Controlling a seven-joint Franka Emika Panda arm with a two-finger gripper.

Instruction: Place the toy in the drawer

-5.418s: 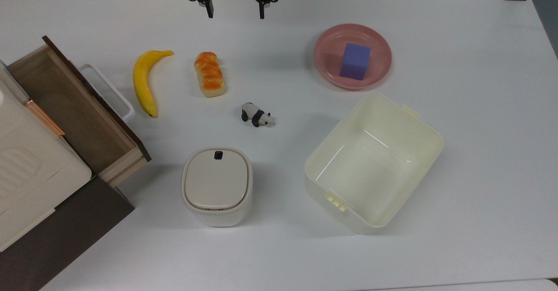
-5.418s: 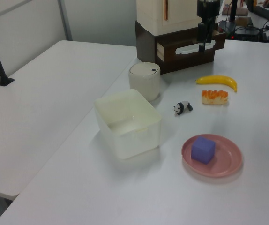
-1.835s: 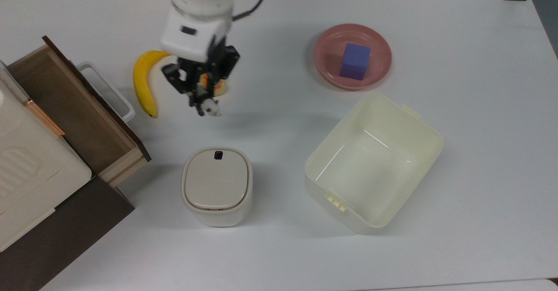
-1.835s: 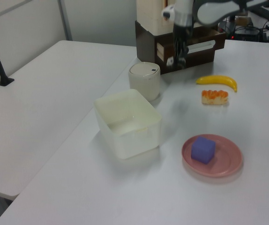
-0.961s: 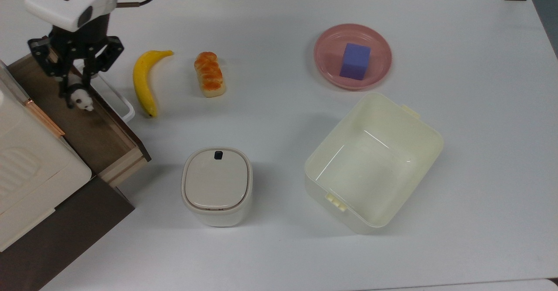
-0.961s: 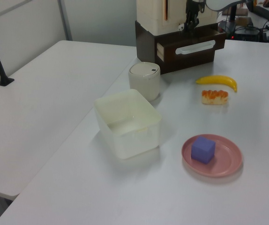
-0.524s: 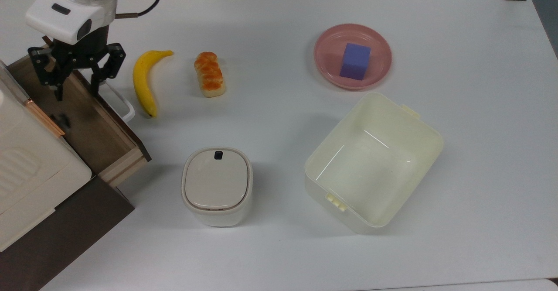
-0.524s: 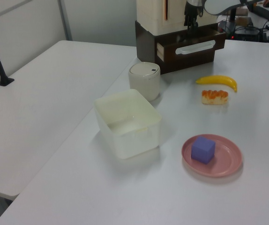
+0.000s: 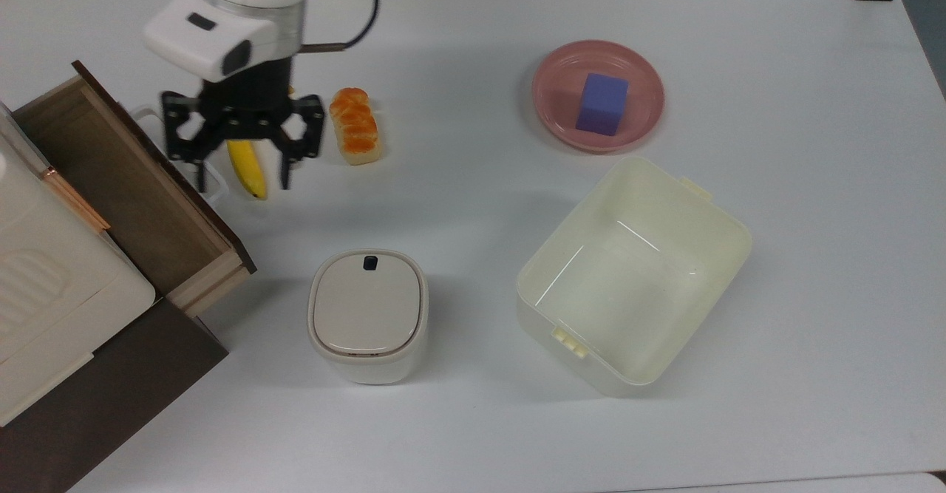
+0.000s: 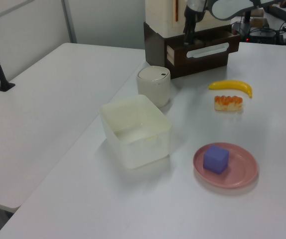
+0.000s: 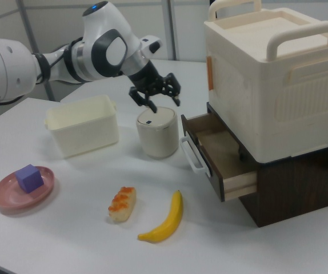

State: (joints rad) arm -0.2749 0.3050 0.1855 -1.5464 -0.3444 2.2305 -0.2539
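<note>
Since half a second ago I have swung away from over the drawer (image 9: pixel 211 277) toward the middle of the top view, and my gripper (image 9: pixel 242 180) now hangs above the banana (image 9: pixel 253 173), hiding its upper half. My jaws are spread wide and carry nothing. In the right view, the gripper (image 11: pixel 154 104) sits upper left of centre, above the lidded cream canister (image 11: pixel 158 132).

The drawer stands pulled out at the left edge of the top view, its white loop handle (image 9: pixel 143 115) just left of my fingers. The toy (image 11: pixel 242 152) lies inside the drawer. In the right view, it is a small dark shape at the back, under the cream box (image 11: pixel 278 80); I cannot make out its details.

The bread loaf (image 9: pixel 355 127) lies just right of my gripper in the top view.
</note>
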